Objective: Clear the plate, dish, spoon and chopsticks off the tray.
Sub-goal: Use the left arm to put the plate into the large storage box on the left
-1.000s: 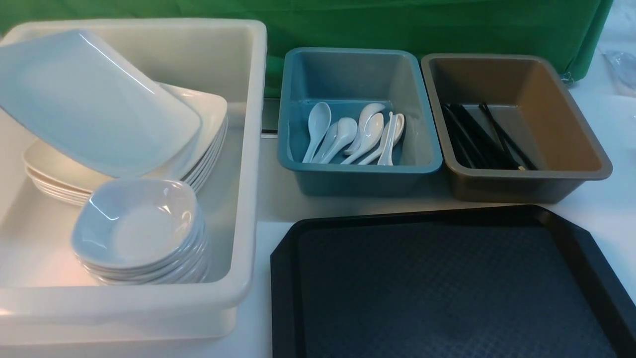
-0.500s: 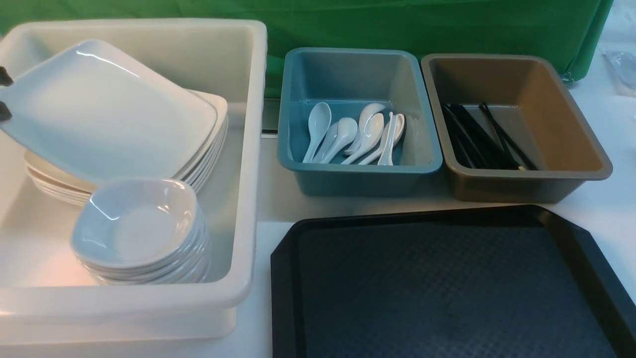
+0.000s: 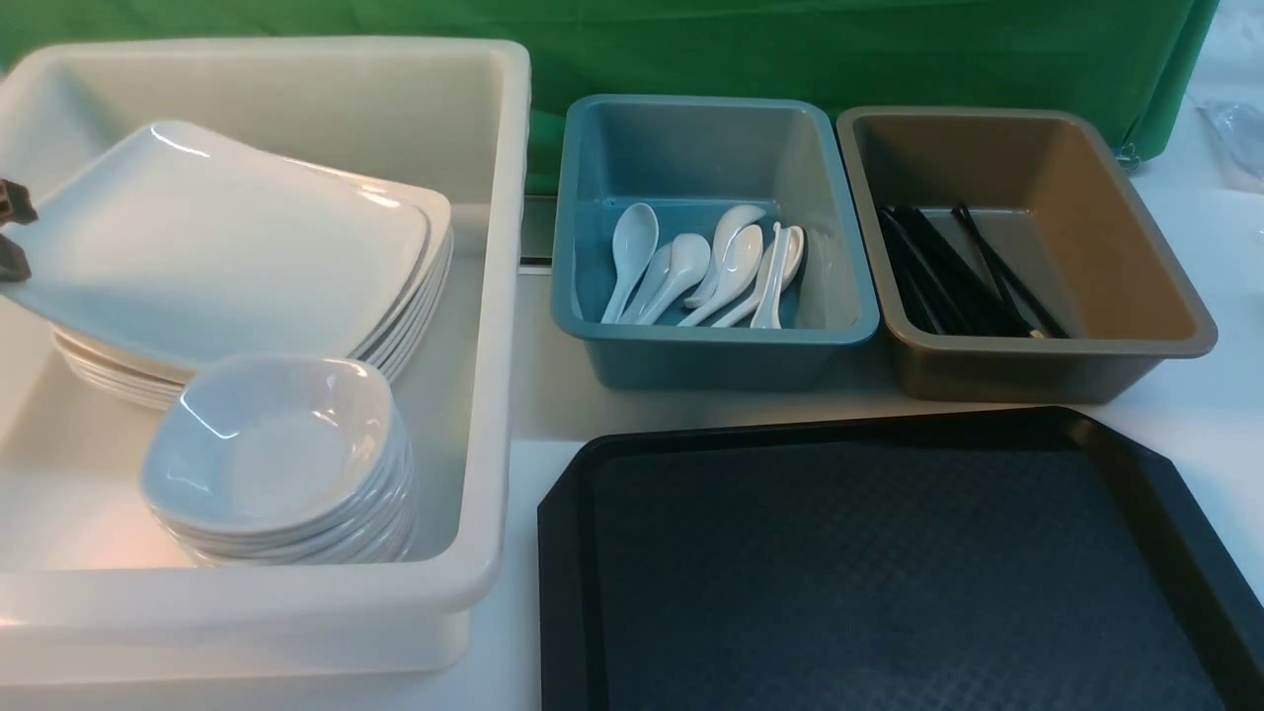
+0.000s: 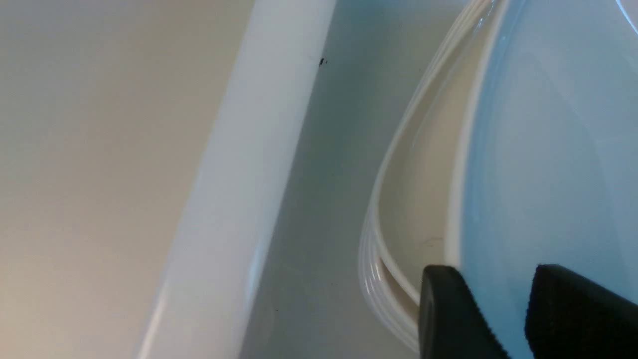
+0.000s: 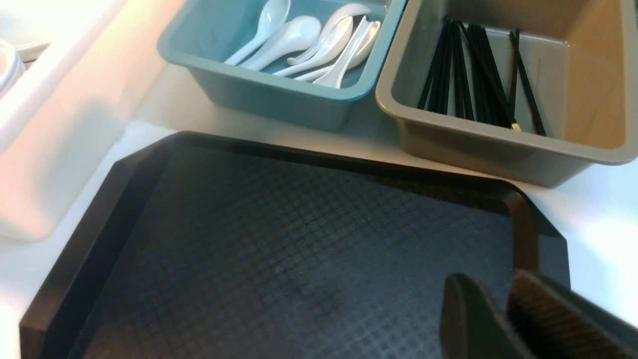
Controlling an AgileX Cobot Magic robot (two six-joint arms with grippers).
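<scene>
The left gripper (image 4: 508,319) straddles the plate's (image 3: 227,257) edge with its jaws parted; whether either finger presses the rim is hard to tell from so close. The plate lies on the plate stack (image 3: 415,296) in the white tub (image 3: 494,326), its gripper-side edge slightly raised. If the fingers drag on pulling out, the plate could skew off the stack onto the small dishes (image 3: 272,454). The right gripper (image 5: 501,319) hangs empty, jaws narrowly apart, over the bare tray (image 3: 889,573).
</scene>
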